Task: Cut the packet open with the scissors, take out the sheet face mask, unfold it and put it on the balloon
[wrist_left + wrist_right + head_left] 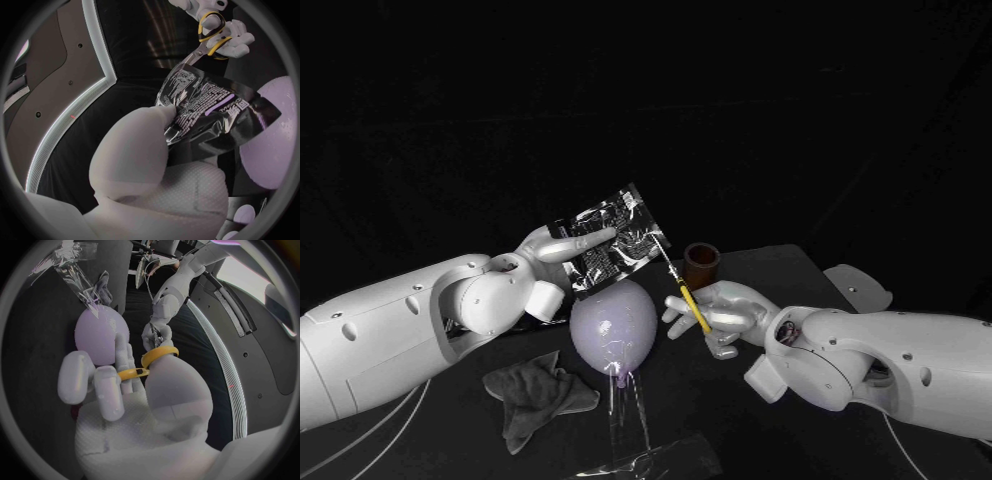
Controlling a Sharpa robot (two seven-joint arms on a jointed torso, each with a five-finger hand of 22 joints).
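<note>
The left hand (568, 246) grasps the packet (612, 236), pinching its lower left part between the thumb and the fingers and holding it up off the tabletop (776, 275), tilted so that its top corner points to about 1 o'clock. The right hand (721, 316) is clenched around the scissors (687, 296), with fingers through the yellow handle rings. The blades rise toward 11 o'clock and their tips meet the packet's lower right edge; I cannot tell how far apart the blades are. The pale balloon (613, 326) sits just under the packet at 6 o'clock from it, between the two hands, close to the left wrist and just beside the right hand's fingers. It rests on a clear stand (646, 455) that runs down toward 6 o'clock. A brown cylinder (700, 262) stands just at 3 o'clock of the scissor blades, leaving little room on that side. A dark cloth (531, 392) lies crumpled at 7 o'clock of the balloon, apart from both hands. Open black tabletop lies beyond the cylinder toward 3 o'clock.
</note>
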